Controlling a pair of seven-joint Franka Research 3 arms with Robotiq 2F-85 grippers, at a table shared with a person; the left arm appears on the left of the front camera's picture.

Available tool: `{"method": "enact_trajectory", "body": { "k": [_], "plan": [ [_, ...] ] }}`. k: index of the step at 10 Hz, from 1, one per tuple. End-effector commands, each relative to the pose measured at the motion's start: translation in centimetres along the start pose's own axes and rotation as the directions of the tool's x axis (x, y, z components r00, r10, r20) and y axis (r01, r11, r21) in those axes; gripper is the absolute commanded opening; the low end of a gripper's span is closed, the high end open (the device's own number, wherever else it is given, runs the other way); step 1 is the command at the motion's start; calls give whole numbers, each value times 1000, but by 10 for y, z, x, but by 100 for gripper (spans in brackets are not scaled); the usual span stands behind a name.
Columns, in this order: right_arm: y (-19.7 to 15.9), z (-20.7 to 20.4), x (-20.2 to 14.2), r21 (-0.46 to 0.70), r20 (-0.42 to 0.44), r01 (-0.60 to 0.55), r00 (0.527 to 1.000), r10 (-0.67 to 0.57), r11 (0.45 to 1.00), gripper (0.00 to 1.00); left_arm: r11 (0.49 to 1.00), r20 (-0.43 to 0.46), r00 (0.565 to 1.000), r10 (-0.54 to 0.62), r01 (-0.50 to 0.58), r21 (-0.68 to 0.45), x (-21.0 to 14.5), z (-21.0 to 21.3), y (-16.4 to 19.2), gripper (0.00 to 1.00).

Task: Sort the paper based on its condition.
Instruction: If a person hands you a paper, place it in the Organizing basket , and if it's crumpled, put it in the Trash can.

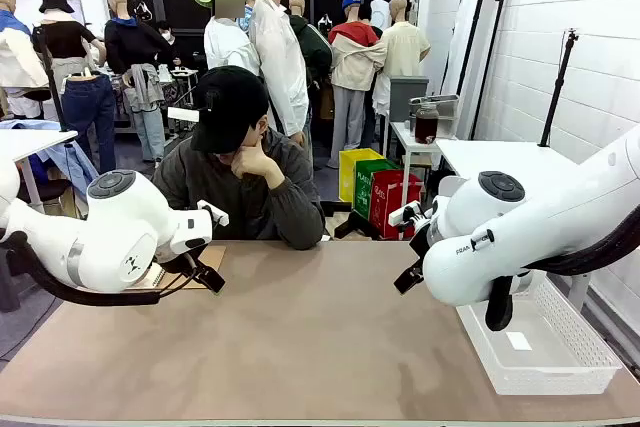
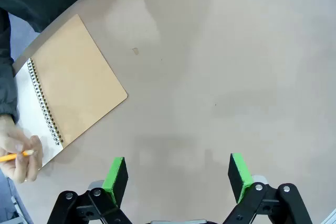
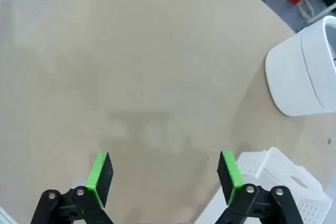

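Note:
The paper as a loose sheet is out of view. A spiral notebook (image 2: 79, 85) lies on the table with its brown cover folded open. A person's hand (image 2: 21, 156) holds a yellow pencil on the notebook's white page (image 2: 32, 114). My left gripper (image 2: 178, 174) hangs open above bare tabletop, to the right of the notebook and apart from it. My right gripper (image 3: 164, 174) is open too, with nothing between its green pads (image 3: 100, 174), and hovers over bare table beside the white basket (image 3: 273, 182).
The white mesh basket (image 1: 590, 347) stands at the table's right edge with a small white tag (image 1: 518, 340) inside. The person sits at the far side, leaning on the table (image 1: 300, 337). A white round bin stands near the basket.

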State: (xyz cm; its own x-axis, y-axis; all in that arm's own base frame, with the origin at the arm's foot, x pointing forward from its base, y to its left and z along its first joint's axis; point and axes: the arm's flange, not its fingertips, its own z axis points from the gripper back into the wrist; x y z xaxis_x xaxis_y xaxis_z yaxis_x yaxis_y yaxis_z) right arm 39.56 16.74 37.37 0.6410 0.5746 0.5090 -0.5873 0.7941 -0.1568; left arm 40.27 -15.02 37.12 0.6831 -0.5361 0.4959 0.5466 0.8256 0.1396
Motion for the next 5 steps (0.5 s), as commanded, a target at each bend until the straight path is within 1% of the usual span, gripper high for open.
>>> {"method": "enact_trajectory", "body": {
  "k": [1,5],
  "plan": [
    [0,0,0,0,0,0,1000,0,1000,100,1000,0,1000,0,0,0,0,0,0,100],
    [0,0,0,0,0,0,1000,0,1000,100,1000,0,1000,0,0,0,0,0,0,100]
  ]
}}
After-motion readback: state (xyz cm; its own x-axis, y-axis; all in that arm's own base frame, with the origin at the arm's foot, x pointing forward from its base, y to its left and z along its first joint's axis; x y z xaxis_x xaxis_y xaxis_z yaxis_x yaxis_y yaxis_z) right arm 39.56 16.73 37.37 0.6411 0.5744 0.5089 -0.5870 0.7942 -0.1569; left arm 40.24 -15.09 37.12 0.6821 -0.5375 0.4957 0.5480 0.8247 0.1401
